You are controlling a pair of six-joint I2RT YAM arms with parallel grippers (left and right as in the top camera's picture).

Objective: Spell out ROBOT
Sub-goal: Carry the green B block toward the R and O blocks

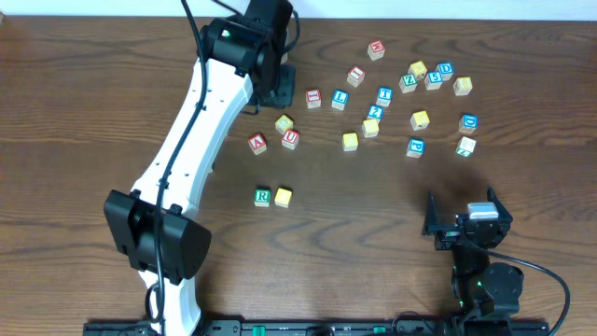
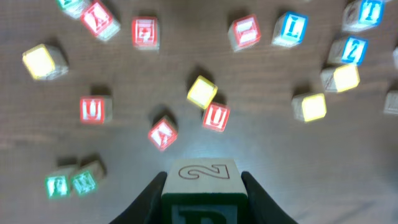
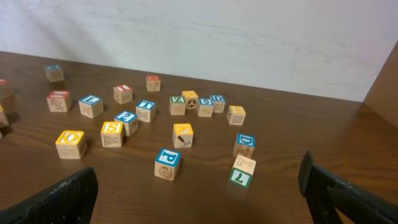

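Currently the left claw (image 2: 201, 202) pinches a wooden block (image 2: 201, 175); the right claw (image 3: 199, 196) gapes empty.

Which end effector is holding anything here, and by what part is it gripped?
Left end effector clamps a wooden block by opposite side faces; right end effector is open, empty.

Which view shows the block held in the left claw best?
Left wrist: the block sits close up between the fingers of the left claw, with an outlined 2 on top and green lettering on its front. Overhead, the left arm covers it. The right wrist view does not include it.
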